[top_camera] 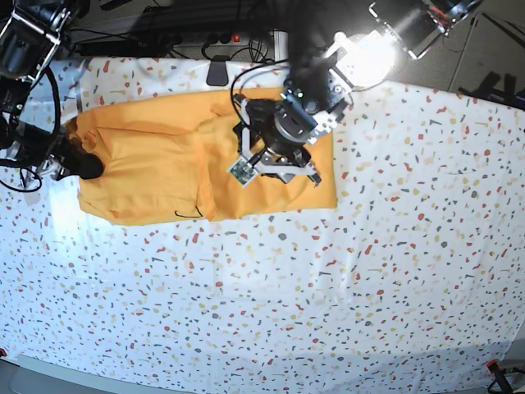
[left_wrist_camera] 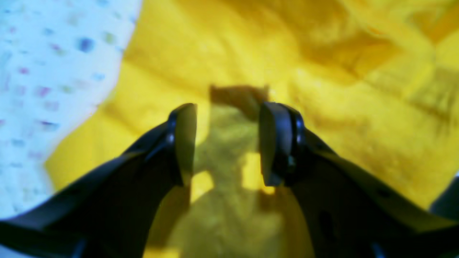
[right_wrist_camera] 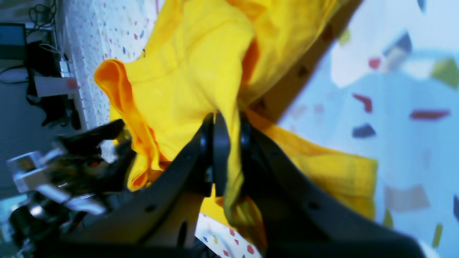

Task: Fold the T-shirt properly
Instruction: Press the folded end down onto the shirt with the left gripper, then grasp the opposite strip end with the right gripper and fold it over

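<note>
The right gripper (right_wrist_camera: pixel 227 157) pinches a fold at the T-shirt (top_camera: pixel 156 176) edge; the left gripper (left_wrist_camera: pixel 227 143) hovers spread above the cloth's middle, holding nothing.

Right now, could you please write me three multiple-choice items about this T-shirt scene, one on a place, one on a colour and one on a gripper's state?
1. Where does the T-shirt lie on the table in the base view?
A. along the upper part
B. in the bottom right corner
C. hanging off the bottom edge

2. What colour is the T-shirt?
A. dark blue
B. mustard yellow
C. white

3. How does the right gripper stand?
A. wide open above bare table
B. shut on the T-shirt
C. shut on nothing

Answers:
1 A, since the base view shows the cloth spread across the upper part of the speckled table.
2 B, since all three views show yellow cloth.
3 B, since the right wrist view shows a fold of cloth pinched between the jaws, while the left gripper hangs open over the shirt.
</note>
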